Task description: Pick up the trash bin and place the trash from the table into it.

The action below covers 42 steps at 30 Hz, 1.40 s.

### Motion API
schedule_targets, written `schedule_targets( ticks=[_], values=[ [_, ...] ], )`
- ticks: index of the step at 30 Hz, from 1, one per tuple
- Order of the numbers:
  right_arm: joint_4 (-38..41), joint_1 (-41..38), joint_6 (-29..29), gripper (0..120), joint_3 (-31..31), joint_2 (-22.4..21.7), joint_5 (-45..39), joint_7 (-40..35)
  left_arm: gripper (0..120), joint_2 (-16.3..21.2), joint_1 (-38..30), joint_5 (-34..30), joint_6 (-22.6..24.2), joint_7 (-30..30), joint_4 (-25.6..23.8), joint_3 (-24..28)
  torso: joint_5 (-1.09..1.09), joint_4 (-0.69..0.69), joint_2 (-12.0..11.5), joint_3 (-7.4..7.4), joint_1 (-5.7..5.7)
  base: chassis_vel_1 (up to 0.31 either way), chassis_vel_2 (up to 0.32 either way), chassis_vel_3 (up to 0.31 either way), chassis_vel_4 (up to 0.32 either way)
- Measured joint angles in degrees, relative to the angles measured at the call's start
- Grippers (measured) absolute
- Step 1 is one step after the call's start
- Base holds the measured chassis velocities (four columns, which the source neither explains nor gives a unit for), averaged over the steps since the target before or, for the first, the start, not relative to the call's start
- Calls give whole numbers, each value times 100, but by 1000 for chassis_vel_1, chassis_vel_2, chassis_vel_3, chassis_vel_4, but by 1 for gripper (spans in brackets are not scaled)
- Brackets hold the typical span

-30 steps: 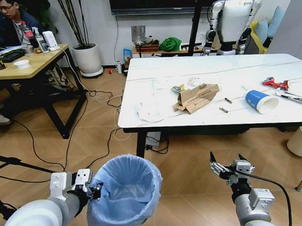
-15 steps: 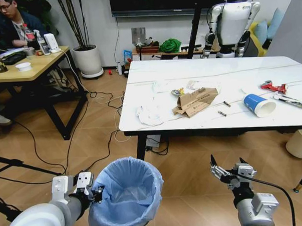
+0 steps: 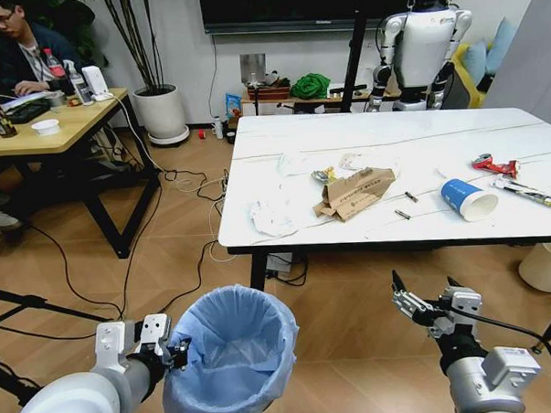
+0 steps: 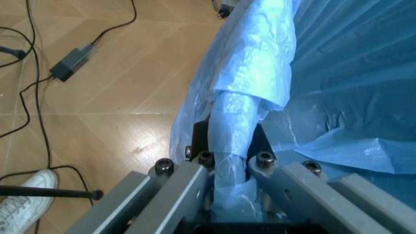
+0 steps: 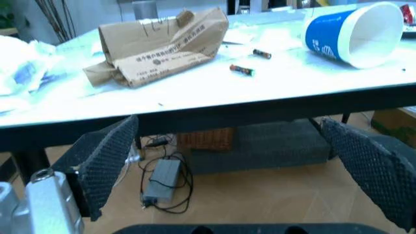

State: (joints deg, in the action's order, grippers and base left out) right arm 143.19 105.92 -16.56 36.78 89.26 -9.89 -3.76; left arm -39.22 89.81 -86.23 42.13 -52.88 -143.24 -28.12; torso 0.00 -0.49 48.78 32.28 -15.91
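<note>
Now the left tool [image 3: 172, 348] is clamped on the trash bin [image 3: 232, 355] rim, held low before the tabletop [image 3: 438, 154]; right tool [image 3: 426, 302] gapes empty; next, reaching the torn cardboard box [image 3: 355, 191].

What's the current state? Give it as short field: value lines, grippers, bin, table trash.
left gripper: shut on rim of trash bin, held off floor
right gripper: open, empty, below table edge
trash on table: cardboard box, paper cup, tissues, red wrapper
trash in bin: none visible
</note>
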Motion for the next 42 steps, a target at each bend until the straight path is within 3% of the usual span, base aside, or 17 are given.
schedule_targets(
  ticks=[33, 37, 42],
  values=[
    [11, 66, -60, 100, 20, -11, -146, -52, 0, -78, 213, 7, 0, 9, 0, -72, 0, 0, 879, 499, -381, 0, 0, 0, 0],
    [10, -73, -216, 100, 148, -183, -498, -114, 0, -55, 204, -13, 0, 12, 0, -88, 0, 0, 932, 530, -403, 0, 0, 0, 0],
    [7, -453, -561, 100, 593, -685, -1555, -425, 0, 10, 160, -22, 0, 50, 0, -84, 1, 0, 940, 537, -406, 0, 0, 0, 0]
  ],
)
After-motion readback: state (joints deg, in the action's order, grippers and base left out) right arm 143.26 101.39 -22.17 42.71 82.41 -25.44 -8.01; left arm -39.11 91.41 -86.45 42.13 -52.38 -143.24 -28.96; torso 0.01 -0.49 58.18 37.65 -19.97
